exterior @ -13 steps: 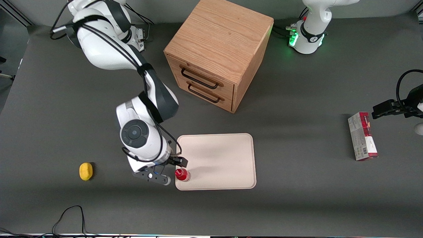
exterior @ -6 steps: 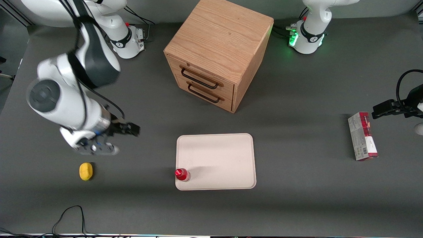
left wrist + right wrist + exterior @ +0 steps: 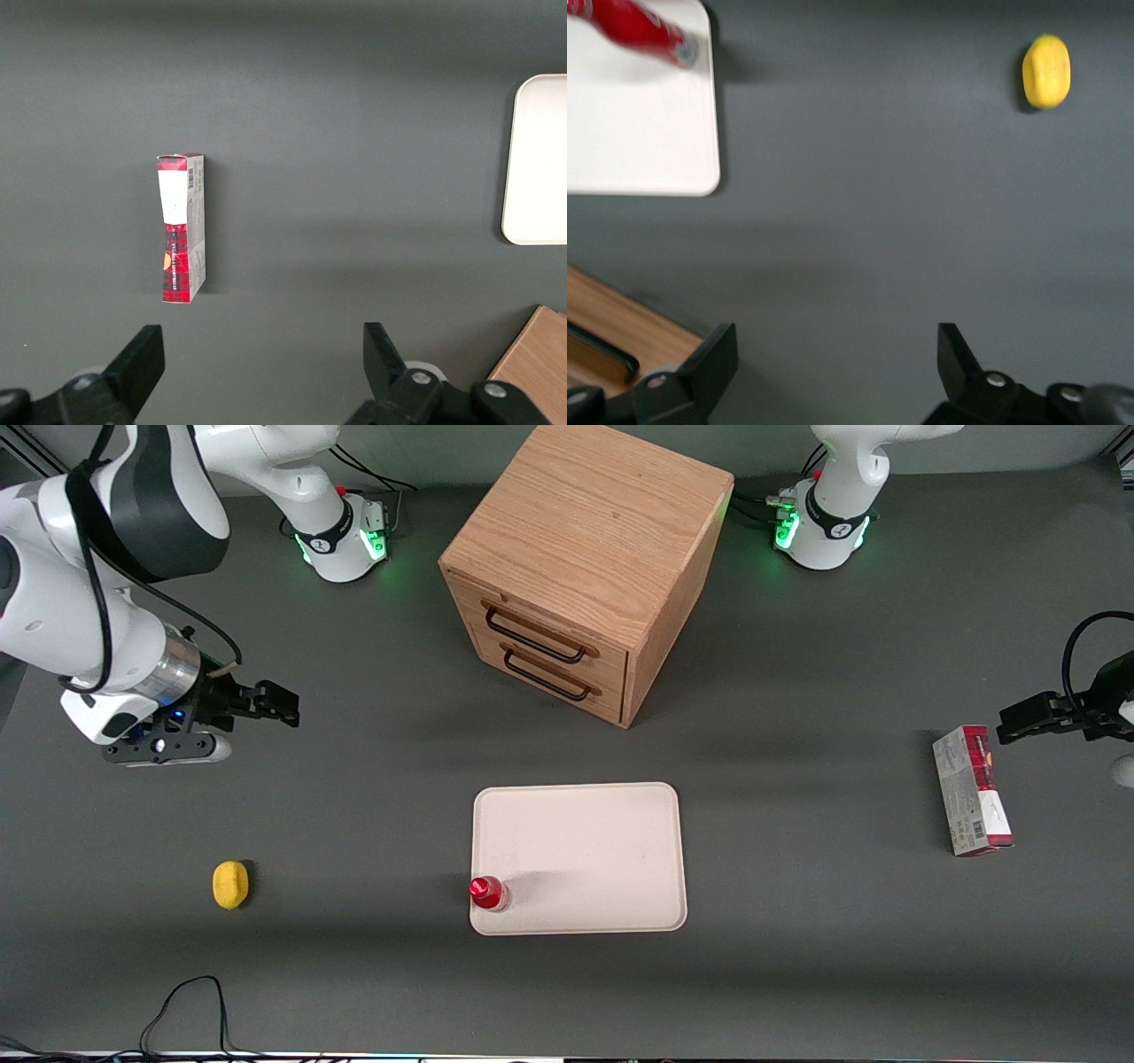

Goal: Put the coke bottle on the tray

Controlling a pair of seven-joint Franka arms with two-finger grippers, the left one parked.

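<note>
The coke bottle [image 3: 488, 893] stands upright on the tray [image 3: 594, 841], tucked into the tray's lower-left corner in the front view, close against the rim. The gripper [image 3: 266, 704] hangs at the left edge of that frame, well apart from the tray and above bare table; its fingers [image 3: 713, 359] are spread wide with nothing between them.

To my eye the placing step is done — the bottle rests on the tray and nothing holds it. What remains, if anything, is for the arm to park itself; no further grasp seems called for. One small worry: the bottle sits so near the rim that a nudge could tip it off.

Around it, a yellow lump [image 3: 230, 884] lies in the lower left of the front view, well clear of the tray. The wooden cabinet [image 3: 585, 567] stands at top centre, farther from the camera than the tray, both drawers closed. A red-and-grey carton [image 3: 972, 790] lies toward the parked arm's end — nothing stands in the way.
</note>
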